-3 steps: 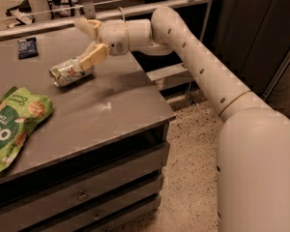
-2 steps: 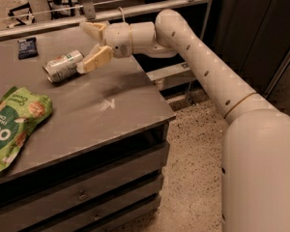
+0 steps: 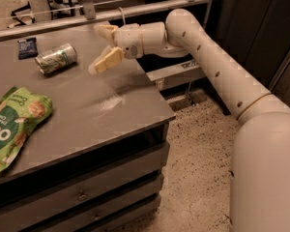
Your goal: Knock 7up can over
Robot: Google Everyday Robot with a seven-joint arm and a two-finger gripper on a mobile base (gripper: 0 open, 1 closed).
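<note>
We see the gripper [image 3: 94,50] hanging over the grey table [image 3: 117,122], near its far right corner, at the end of a pale arm [image 3: 209,57] that reaches in from the right. Its two cream fingers [image 3: 106,62] are spread wide apart, one above the other, with nothing between them. The lower finger slants down toward the tabletop, but its tip is clear of the surface.

The 7up can [image 3: 55,58] lies on its side on the table, ahead of the fingertips in the direction they point. It is near them but clearly apart, with a strip of bare tabletop between. Its long axis runs roughly toward the gripper, and one round end faces away from it. We can make out its green and silver label, though not the lettering.

Past the can, farther from the gripper, a small dark blue packet [image 3: 27,47] lies flat on the table, just beside the can but not touching it.

Well below and in front of the gripper, toward the near left edge of the table, lies a flat green snack bag [image 3: 17,122], well apart from both the can and the fingers.

Behind the gripper a metal rail [image 3: 135,11] runs along the back edge of the table. Beneath the tabletop we see grey drawers [image 3: 82,192], and under the arm a speckled floor [image 3: 198,173].
</note>
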